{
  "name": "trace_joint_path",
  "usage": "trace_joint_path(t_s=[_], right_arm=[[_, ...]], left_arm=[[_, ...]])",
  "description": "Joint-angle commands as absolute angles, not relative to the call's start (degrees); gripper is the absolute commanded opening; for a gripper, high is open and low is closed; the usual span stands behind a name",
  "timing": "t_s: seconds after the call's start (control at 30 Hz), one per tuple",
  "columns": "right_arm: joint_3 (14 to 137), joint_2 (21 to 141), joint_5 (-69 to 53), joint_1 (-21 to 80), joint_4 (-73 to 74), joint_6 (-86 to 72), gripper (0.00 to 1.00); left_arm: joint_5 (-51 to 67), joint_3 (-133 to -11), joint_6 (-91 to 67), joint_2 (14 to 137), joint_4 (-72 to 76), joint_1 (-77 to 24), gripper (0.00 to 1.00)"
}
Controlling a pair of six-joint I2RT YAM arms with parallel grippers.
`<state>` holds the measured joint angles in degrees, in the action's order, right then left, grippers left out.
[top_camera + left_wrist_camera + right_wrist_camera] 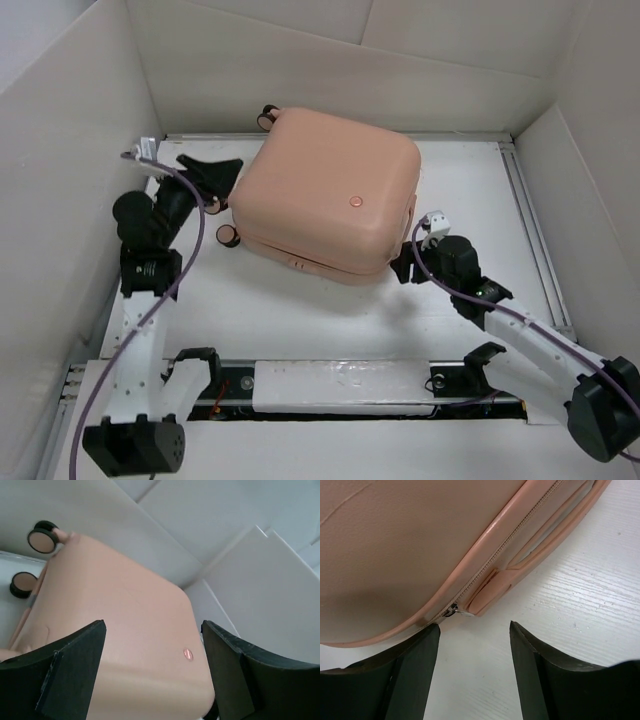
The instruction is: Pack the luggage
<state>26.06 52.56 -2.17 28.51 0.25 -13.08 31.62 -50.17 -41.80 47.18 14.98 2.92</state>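
Hovering partly open and empty, the right gripper (475, 627) faced the zipper pull (451, 611) just ahead; the left gripper (153, 625), open and also empty, faced the luggage (325, 190), lying shut on the tabletop (300, 320). Packing appeared done; zipping probably remained.

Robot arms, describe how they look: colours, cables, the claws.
The left arm and right arm have white links and black joint housings. A thin purple cable loops along each. The left claw and right claw have broad matte black wedge-shaped fingers.
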Motion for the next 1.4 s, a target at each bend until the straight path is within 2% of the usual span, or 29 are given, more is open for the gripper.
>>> trace_joint_path(t_s=[0.0,0.03,0.07,0.1,0.13,0.17,0.2,0.27,0.3,0.37,0.4,0.47,0.57,0.6,0.7,0.8,0.93,1.07,1.13,1.17,1.2,1.23,1.27,1.37], right_arm=[[26.37,51.24,-8.26,29.00,-7.46,-14.41,0.65],[26.37,50.63,-8.26,29.00,-7.47,-14.41,0.65],[25.67,50.02,-8.26,29.00,-7.47,-13.89,0.65],[25.66,49.49,-8.78,29.00,-7.47,-13.89,0.65],[24.97,48.70,-9.66,29.00,-7.47,-13.89,0.65],[23.83,47.65,-9.67,28.48,-7.47,-13.89,0.66],[23.12,45.11,-9.15,28.48,-6.95,-13.89,0.66],[21.98,42.64,-8.26,28.48,-6.94,-14.85,0.66],[21.97,40.97,-8.26,28.48,-6.94,-14.85,0.64],[21.97,40.25,-7.57,27.87,-6.94,-14.85,0.60],[21.45,39.64,-7.56,27.86,-8.68,-14.07,0.53],[21.45,41.04,-8.17,27.17,-10.19,-12.22,0.47],[22.76,44.64,-10.98,26.63,-11.25,-10.99,0.46],[22.76,44.65,-11.68,26.63,-11.25,-10.99,0.46],[20.57,43.42,-10.21,26.63,-13.62,-12.04,0.48],[16.27,40.53,-7.91,25.93,-17.39,-13.71,0.52],[15.64,38.06,-7.64,23.83,-18.54,-13.62,0.53],[16.35,44.54,-16.14,21.36,-19.68,-13.01,0.57],[18.01,49.73,-19.50,20.57,-21.27,-13.01,0.60],[19.32,51.40,-21.34,19.96,-21.27,-12.31,0.60],[19.86,52.90,-22.23,19.95,-22.05,-12.30,0.60],[19.86,55.61,-23.45,19.95,-22.58,-12.30,0.56],[20.65,56.77,-24.60,19.34,-22.59,-11.78,0.56],[20.65,59.14,-26.63,19.34,-26.18,-11.78,0.56]], left_arm=[[21.15,-60.16,-36.58,52.72,10.23,-2.17,0.73],[13.96,-64.73,-32.73,55.00,6.80,-6.55,0.73],[7.01,-69.30,-26.00,63.02,4.33,-19.30,0.73],[-12.37,-83.79,-22.97,68.50,-9.09,-26.12,0.74],[-21.35,-89.59,-21.98,73.17,-13.58,-32.46,0.74],[-26.93,-91.56,-21.45,75.74,-14.23,-42.35,0.76],[-31.16,-90.45,-22.40,74.54,-12.32,-45.67,0.76],[-27.18,-76.17,-25.47,68.15,1.53,-48.33,0.73],[-25.24,-71.07,-27.49,60.72,4.71,-48.34,0.70],[-23.64,-56.52,-30.67,54.52,11.47,-51.48,0.60],[-25.64,-51.90,-31.89,49.79,12.38,-57.33,0.57],[-35.18,-38.93,-36.35,45.20,14.49,-64.48,0.49],[-45.13,-29.03,-43.13,37.02,13.20,-75.48,0.45],[-45.18,-23.35,-45.50,35.61,12.40,-76.45,0.45],[-45.18,-16.11,-52.90,35.85,12.30,-76.46,0.47],[-45.70,-15.38,-55.02,41.64,13.62,-75.94,0.51],[-41.50,-14.86,-52.74,47.54,20.98,-71.90,0.53],[-41.48,-14.85,-50.72,51.06,25.65,-70.84,0.54],[-38.69,-15.46,-49.49,52.99,27.50,-66.38,0.54],[-33.89,-14.86,-48.53,53.52,30.47,-62.09,0.54],[-31.40,-14.16,-48.52,53.53,32.41,-62.05,0.53],[-28.85,-13.45,-47.91,54.40,34.08,-58.14,0.53],[-25.96,-12.84,-47.90,54.40,35.49,-57.05,0.51],[-25.31,-12.22,-46.58,55.55,37.27,-57.04,0.51]])
